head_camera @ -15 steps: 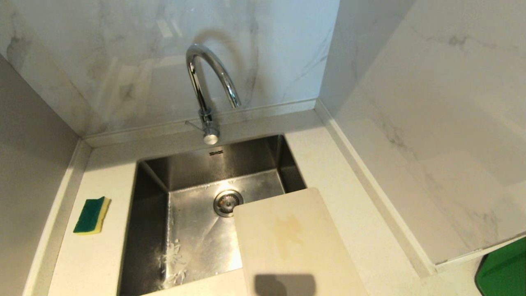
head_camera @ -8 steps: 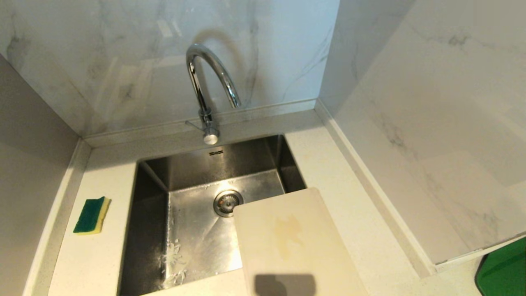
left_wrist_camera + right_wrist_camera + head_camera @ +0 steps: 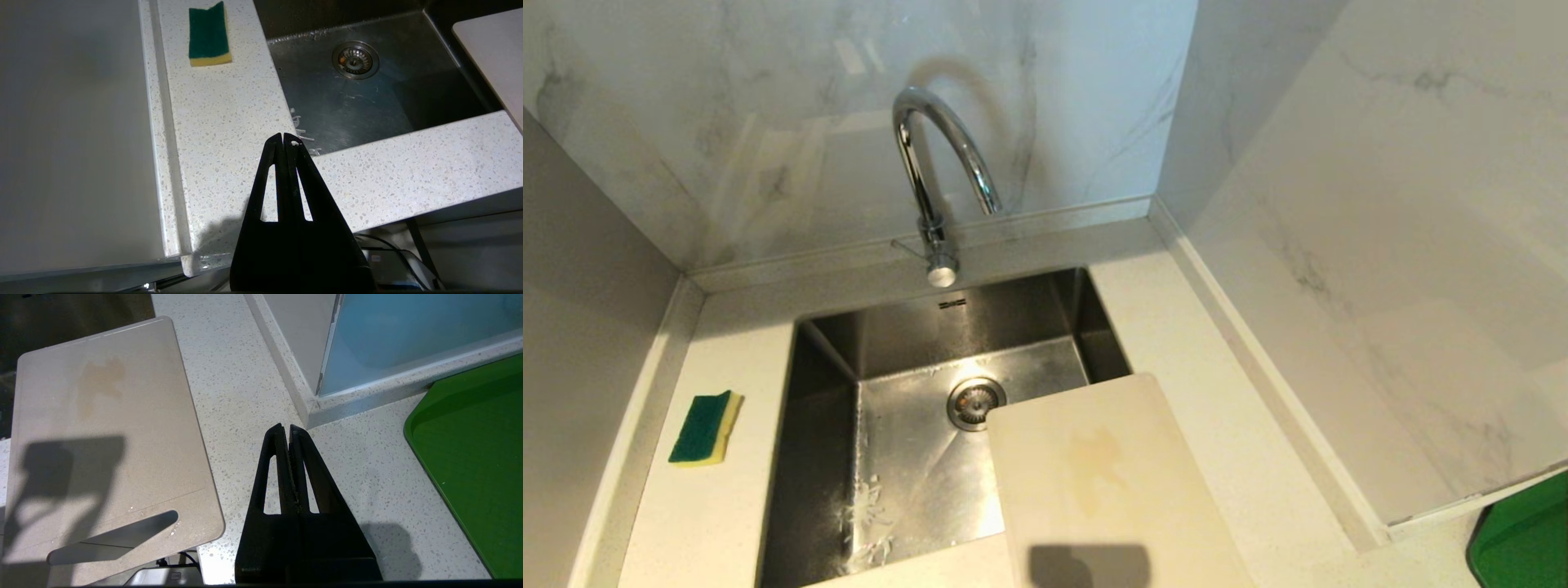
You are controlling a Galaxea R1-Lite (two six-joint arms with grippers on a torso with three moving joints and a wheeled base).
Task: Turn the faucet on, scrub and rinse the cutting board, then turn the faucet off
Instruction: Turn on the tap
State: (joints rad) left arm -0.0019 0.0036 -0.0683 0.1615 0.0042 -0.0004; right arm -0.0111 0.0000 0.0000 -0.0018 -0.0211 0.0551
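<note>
The chrome gooseneck faucet (image 3: 939, 175) stands behind the steel sink (image 3: 907, 482), and no water runs from it. The cream cutting board (image 3: 1107, 482) with a yellowish stain lies flat over the sink's front right corner and the counter; its slot handle (image 3: 112, 537) hangs past the counter's front edge. My left gripper (image 3: 284, 136) hovers shut and empty above the counter's front left, near the sink's front left corner. My right gripper (image 3: 285, 428) is shut and empty over bare counter just right of the cutting board (image 3: 106, 441). Neither arm shows in the head view.
A green-and-yellow sponge (image 3: 706, 427) lies on the counter left of the sink. A green tray (image 3: 474, 457) sits at the right. Marble walls (image 3: 1380, 229) close the back and right, and a grey panel (image 3: 580, 327) the left. A drain (image 3: 974, 403) sits in the sink floor.
</note>
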